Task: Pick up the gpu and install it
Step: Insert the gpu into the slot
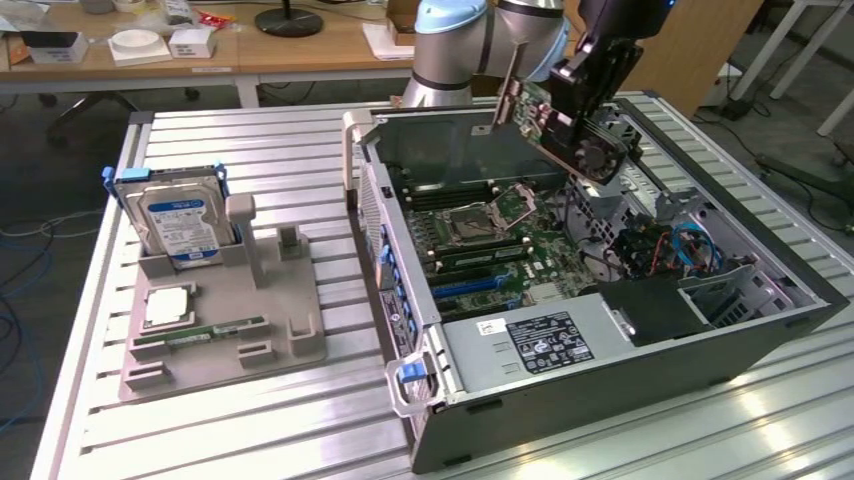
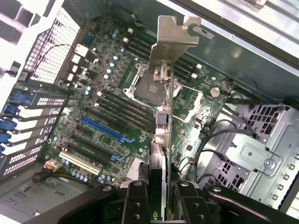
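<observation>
- While I watch from my remote station, the gripper (image 1: pixel 577 105) (image 2: pixel 158 198) is pinching the gpu (image 1: pixel 597 150) (image 2: pixel 163 112), its jaws pressed against both faces of the card.
- The gpu hangs tilted from the gripper, in the air above the open computer case (image 1: pixel 747 330).
- Its silvery bracket (image 2: pixel 174 35) (image 1: pixel 507 98) sits at one end of the card, out beyond the gripper.
- Below the gripper I see the motherboard (image 1: pixel 507 250) (image 2: pixel 107 88) with a long blue slot (image 2: pixel 105 130), apart from the card.
- Well away from the gripper, towards the exterior view's left, a hard drive (image 1: pixel 180 220) stands in a grey holder (image 1: pixel 254 320) on the table (image 1: pixel 267 420).
</observation>
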You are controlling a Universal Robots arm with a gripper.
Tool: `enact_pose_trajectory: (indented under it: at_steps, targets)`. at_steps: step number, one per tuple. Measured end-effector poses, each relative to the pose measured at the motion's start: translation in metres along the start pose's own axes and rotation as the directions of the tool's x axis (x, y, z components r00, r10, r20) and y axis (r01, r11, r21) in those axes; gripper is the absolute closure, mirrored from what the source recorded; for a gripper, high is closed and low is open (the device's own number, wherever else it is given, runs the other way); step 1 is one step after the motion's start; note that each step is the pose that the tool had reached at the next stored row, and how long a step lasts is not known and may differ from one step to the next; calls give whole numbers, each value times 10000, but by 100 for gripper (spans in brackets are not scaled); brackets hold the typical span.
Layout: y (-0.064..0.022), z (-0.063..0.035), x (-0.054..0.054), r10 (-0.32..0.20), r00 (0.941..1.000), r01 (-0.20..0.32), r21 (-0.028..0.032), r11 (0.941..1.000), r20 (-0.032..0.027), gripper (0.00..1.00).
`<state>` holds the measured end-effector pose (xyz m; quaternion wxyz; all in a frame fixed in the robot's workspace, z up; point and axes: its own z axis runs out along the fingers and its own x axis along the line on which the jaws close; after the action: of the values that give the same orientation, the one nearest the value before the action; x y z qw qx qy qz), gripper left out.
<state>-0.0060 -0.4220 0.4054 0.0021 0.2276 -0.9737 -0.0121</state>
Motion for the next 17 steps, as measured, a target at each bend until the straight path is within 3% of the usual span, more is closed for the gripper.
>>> enact_pose_trajectory:
  at_steps: [9, 17]
  targets:
    - [-1, 0, 1, -654, 9979, 654, -6, 9979, -14, 74]
    - [-3, 0, 1, -1227, 9924, 1227, -12, 9924, -26, 74]
